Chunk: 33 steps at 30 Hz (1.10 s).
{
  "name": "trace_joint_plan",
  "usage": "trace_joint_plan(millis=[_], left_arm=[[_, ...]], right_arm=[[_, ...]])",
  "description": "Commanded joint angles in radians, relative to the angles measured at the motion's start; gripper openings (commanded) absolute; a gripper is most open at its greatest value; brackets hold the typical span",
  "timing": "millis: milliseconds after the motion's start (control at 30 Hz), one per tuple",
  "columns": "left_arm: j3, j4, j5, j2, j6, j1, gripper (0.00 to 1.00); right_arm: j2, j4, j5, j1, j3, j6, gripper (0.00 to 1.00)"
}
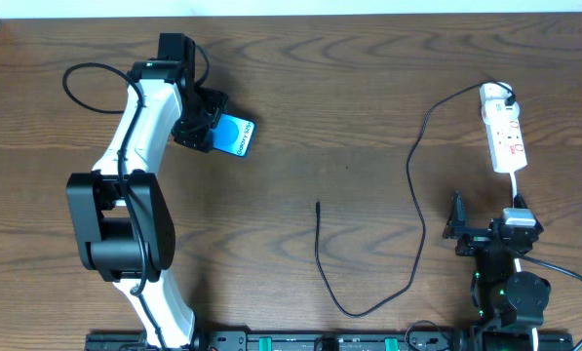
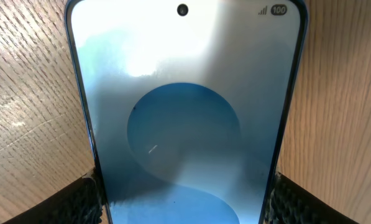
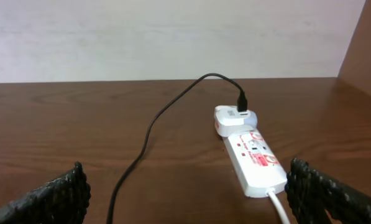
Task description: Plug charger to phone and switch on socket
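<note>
The phone (image 1: 238, 136) lies at the back left, blue screen up. My left gripper (image 1: 205, 129) is shut on its near end. In the left wrist view the phone (image 2: 185, 112) fills the space between both finger pads of my left gripper (image 2: 185, 202). The charger (image 1: 414, 166) is a thin black cable; its free tip (image 1: 317, 205) lies loose mid-table, and its other end is plugged into the socket (image 1: 503, 132) at the back right. My right gripper (image 1: 487, 213) is open and empty just in front of the socket (image 3: 253, 158); the cable (image 3: 149, 127) passes to the left of its fingers (image 3: 188, 199).
The socket's white cord (image 1: 516, 185) runs from its near end toward the right arm, beside my right finger (image 3: 278, 208). A white adapter (image 3: 232, 118) sits in the socket's far outlet. A pale wall stands behind the table.
</note>
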Motion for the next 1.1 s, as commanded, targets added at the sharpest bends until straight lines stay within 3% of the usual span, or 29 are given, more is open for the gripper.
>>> trace_joint_plan(millis=[0,533,900,1067], left_arm=[[0.005,-0.002,-0.021,-0.030,0.013,0.004,0.08],[0.005,-0.002,-0.021,-0.030,0.009,0.004,0.07],[0.005,-0.002,-0.021,-0.030,0.009,0.004,0.08],[0.005,-0.002,-0.021,-0.030,0.009,0.004,0.07]], right_arm=[[-0.006,0.001,0.064,0.005,-0.001,-0.023,0.99],[-0.005,0.003,0.043,0.005,-0.001,-0.007,0.99],[-0.004,0.130,0.002,0.005,0.006,0.023,0.99],[0.100,0.067,0.002,0.005,0.103,0.023,0.99]])
